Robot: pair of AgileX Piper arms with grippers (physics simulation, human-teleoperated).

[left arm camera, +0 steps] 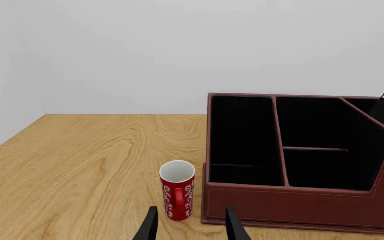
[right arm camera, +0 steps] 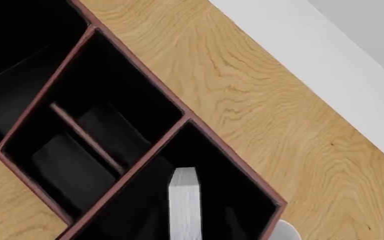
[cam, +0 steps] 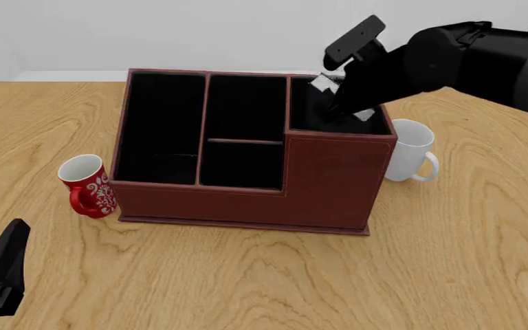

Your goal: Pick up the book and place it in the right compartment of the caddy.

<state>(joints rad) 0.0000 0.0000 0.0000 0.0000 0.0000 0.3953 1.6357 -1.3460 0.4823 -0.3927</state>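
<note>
Your right claw (cam: 337, 103) reaches down into the right compartment (cam: 333, 122) of the caddy (cam: 245, 192), which stands near the middle of the surface (cam: 245, 282), toward its far edge. The book (right arm camera: 184, 205) is inside that compartment, white page edge up, between your claw's fingers; you cannot tell from these views whether they pinch it. Your left claw (left arm camera: 190, 227) hangs spread and empty by the near left corner, facing a red mug (cam: 88, 185) beside the caddy's left wall. A white mug (cam: 409, 151) stands against its right wall.
</note>
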